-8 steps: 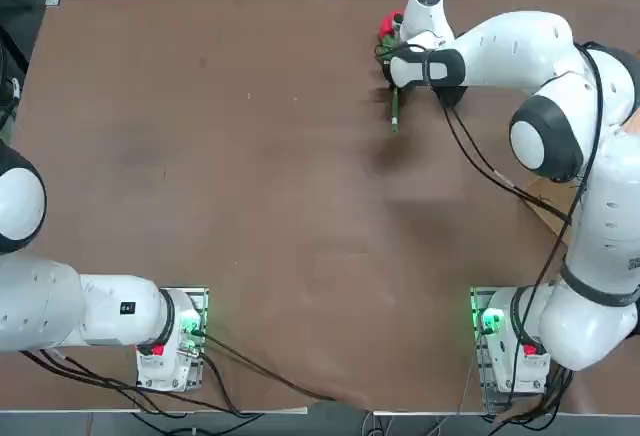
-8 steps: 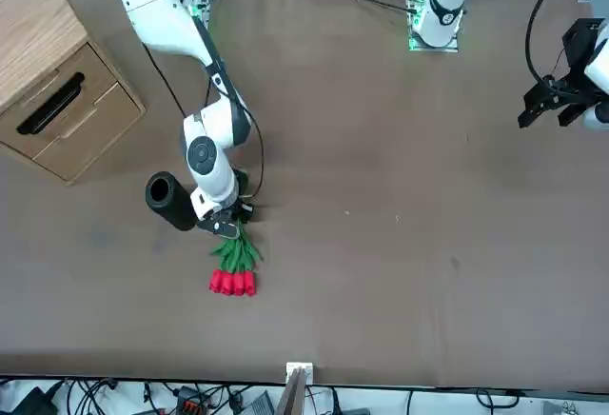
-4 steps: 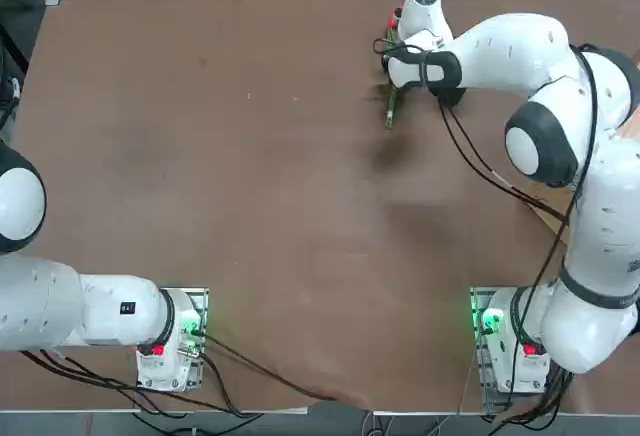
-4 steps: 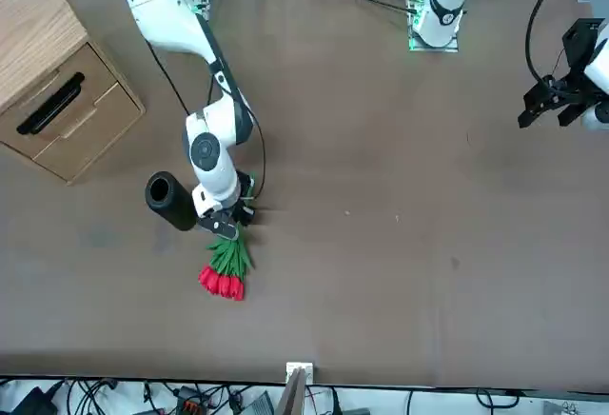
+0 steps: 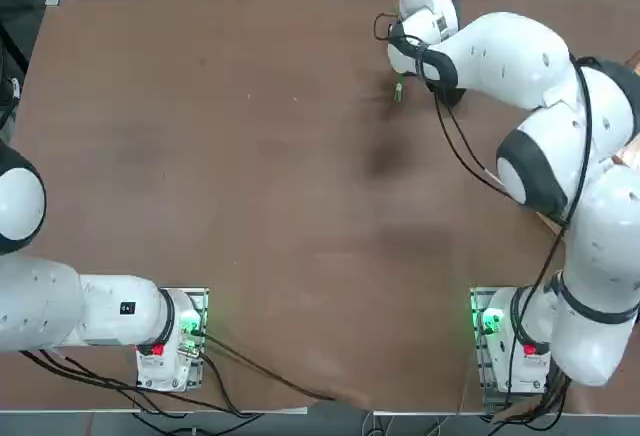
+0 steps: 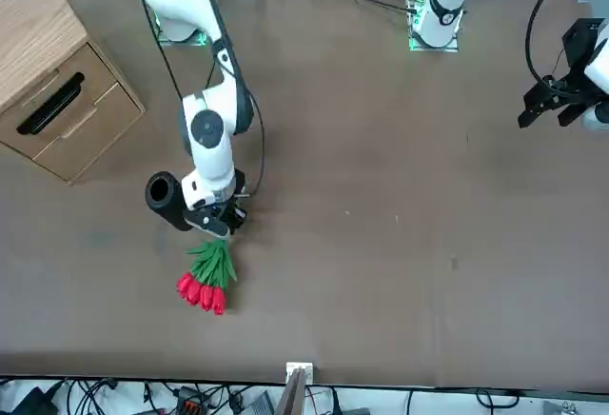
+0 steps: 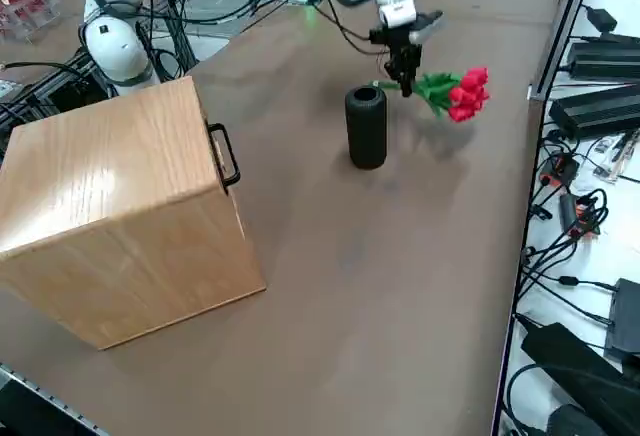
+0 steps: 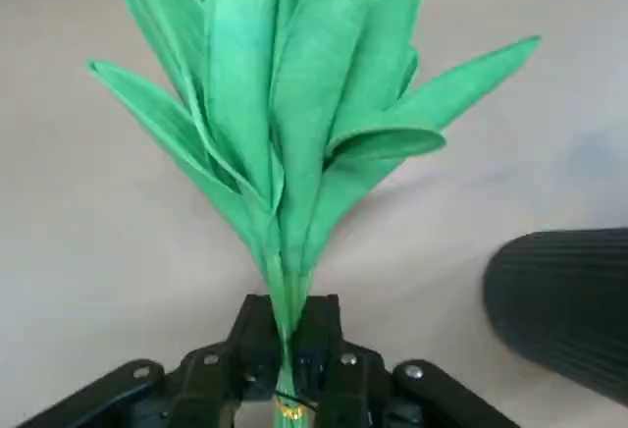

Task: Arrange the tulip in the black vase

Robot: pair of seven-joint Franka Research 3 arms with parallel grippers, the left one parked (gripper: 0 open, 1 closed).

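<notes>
My right gripper (image 6: 217, 227) is shut on the thin green stems of the tulip (image 6: 206, 277), holding the bunch off the table. The red blooms (image 7: 467, 93) point away from the arm's base toward the table's far edge, and their shadow lies on the table below. In the wrist view the green leaves (image 8: 294, 124) fan out from the shut gripper (image 8: 289, 369). The black vase (image 7: 367, 128) stands upright right beside the gripper (image 7: 405, 81), its round mouth (image 6: 158, 188) open upward. From overhead only the stem ends (image 5: 398, 91) show under the wrist.
A wooden drawer cabinet (image 7: 120, 206) stands on the table on the vase's other side, toward the robot's right. Cables and power bricks (image 7: 600, 106) lie beyond the table's far edge. Bare brown tabletop (image 6: 400, 215) stretches toward the robot's left.
The gripper has risen with the tulip and shifted toward the far edge. The blooms have swung toward the vase's side, and the bunch now hangs above the table.
</notes>
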